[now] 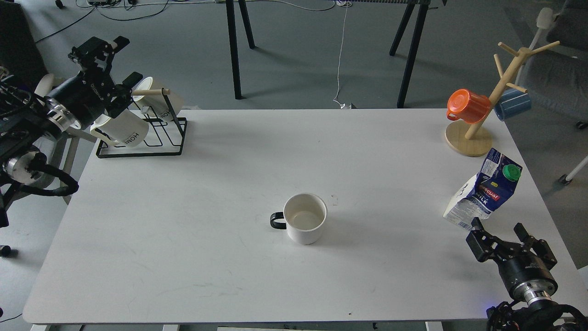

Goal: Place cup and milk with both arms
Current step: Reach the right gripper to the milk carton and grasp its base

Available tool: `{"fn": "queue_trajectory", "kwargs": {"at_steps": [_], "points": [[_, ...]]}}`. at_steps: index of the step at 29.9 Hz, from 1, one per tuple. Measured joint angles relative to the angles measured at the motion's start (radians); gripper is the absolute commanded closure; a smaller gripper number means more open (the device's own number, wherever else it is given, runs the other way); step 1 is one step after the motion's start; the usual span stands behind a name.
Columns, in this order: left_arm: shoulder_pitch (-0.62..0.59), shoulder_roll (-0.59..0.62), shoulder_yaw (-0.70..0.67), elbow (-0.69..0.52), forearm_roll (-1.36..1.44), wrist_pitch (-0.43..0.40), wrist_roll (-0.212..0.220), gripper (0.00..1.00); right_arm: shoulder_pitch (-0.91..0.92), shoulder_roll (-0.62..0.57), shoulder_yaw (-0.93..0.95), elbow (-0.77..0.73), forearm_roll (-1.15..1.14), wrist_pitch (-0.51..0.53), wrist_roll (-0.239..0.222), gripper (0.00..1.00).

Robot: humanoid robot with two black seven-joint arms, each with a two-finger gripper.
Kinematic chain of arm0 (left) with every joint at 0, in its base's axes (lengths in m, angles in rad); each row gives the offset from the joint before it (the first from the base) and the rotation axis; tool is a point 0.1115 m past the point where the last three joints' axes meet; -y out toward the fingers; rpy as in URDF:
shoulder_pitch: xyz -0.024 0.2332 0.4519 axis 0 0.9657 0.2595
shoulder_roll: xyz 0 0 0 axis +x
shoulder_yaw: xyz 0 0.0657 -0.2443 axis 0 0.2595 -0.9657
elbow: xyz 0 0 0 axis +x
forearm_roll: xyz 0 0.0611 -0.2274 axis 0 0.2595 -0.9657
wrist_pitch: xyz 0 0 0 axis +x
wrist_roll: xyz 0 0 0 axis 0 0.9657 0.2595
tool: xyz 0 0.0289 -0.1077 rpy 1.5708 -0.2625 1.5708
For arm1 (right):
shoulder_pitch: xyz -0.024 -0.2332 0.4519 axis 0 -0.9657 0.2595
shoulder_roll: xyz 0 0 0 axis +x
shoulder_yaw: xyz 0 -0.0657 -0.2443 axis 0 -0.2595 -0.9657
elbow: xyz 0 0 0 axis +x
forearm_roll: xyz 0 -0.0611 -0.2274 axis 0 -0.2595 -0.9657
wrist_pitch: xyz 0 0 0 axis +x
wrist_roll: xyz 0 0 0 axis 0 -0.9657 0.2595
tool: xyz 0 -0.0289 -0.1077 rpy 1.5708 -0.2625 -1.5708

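White tabletop fills most of the head view, matte and lightly scuffed, set on a grey floor where black trestle legs and a thin white cable show beyond the far edge.

At the far left corner a black wire rack with a wooden bar holds two cream mugs; the nearer one reads "HOME". At the far right corner a wooden mug tree carries an orange cup and a blue cup.

The cup stands upright near the middle of the table, a little toward the near edge, mouth up, its black handle pointing toward the left edge. It is well apart from both grippers.

The milk sits near the right edge, tilted, its long axis leaning up toward the far right corner, green cap uppermost. A red band carries partly legible letters and "milk" is printed on the blue below it.

The right gripper is at the near right corner, just beside the carton's lower end, fingers spread apart and holding nothing; whether a fingertip touches the carton cannot be told.

The left gripper is raised off the far left corner, above the rack, and holds nothing that can be seen; its fingers are too dark to tell how far apart they stand.
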Motion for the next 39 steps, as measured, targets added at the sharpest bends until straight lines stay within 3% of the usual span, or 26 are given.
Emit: {"fn": "queue_trajectory", "kwargs": {"at_steps": [8,24,39], "points": [[0.015,-0.001,0.0,0.0,0.0,0.0,0.0,0.13,0.06,0.072,-0.001,-0.038,-0.07,0.0,0.035,0.01],[0.029,-0.002,0.0,0.002,0.0,0.0,0.0,0.13,0.107,0.179,-0.002,-0.124,-0.132,0.0,0.035,0.01],[0.04,-0.002,-0.002,0.002,0.001,0.0,0.0,0.13,0.14,0.191,0.017,-0.166,-0.133,0.0,0.037,0.02]]}}
